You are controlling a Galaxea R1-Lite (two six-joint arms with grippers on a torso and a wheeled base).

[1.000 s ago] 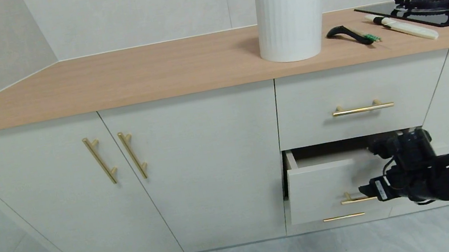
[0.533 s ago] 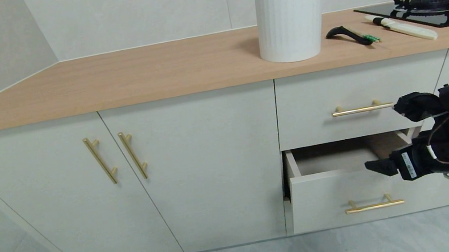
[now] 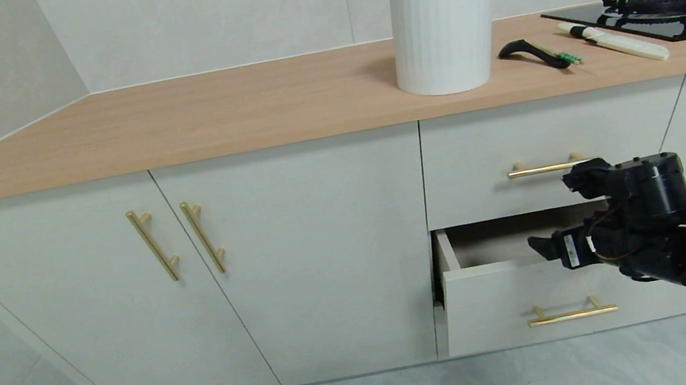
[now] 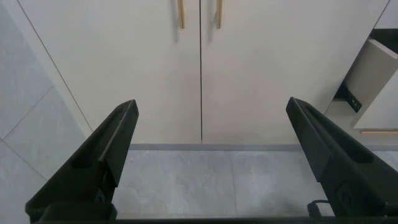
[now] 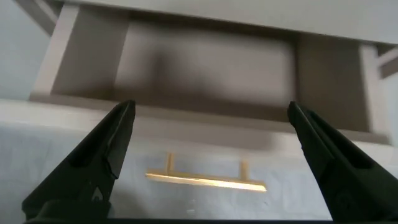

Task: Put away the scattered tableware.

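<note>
Head view is showing the task barely begun: the lower drawer (image 3: 501, 277) at 4 o'clock is standing pulled out, while the tableware, a black-handled utensil (image 3: 534, 53) and a white knife (image 3: 621, 43), is lying on the surface (image 3: 200, 115) at 2 o'clock, beside a white ribbed canister (image 3: 442, 11). The right end effector (image 3: 555, 208) is hovering at the drawer's mouth, fingers apart and holding nothing. The left end effector (image 4: 210, 107) is hanging before the cupboard doors (image 4: 261, 62), fingers likewise apart. Both pieces are waiting to be fetched and stowed.
</note>
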